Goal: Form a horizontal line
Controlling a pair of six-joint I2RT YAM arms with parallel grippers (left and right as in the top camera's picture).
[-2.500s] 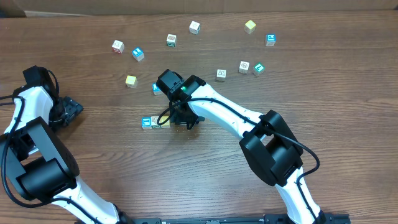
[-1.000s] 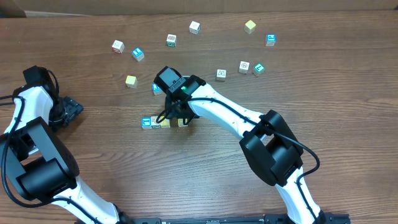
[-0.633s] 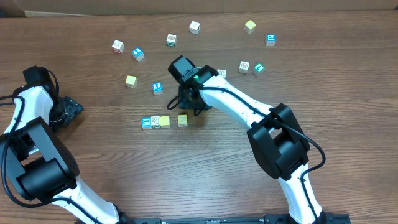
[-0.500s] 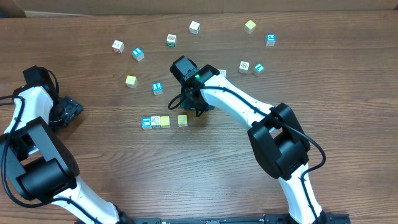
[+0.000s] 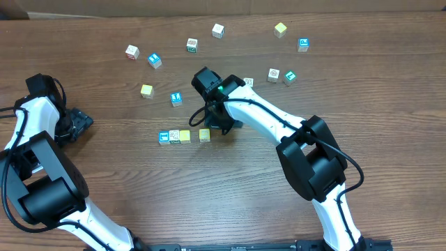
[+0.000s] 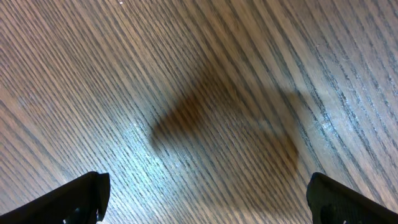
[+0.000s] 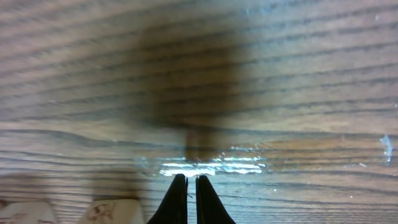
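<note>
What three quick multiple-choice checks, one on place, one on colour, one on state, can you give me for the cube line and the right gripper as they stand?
1. In the row, where does the right-end yellow cube lie relative to the other three?
A) touching its neighbour
B) apart from them, across a gap
C) stacked on one of them

2. What colour is the top face of the left-end cube?
A) yellow
B) red
C) blue

3. How do the jaws of the right gripper stand?
A) shut, nothing between them
B) wide open
C) shut on a cube

Answers:
1 B: the overhead view shows a gap between it and the next yellow cube.
2 C: its face is blue with a white icon.
3 A: the right wrist view shows them pressed together, holding nothing.
</note>
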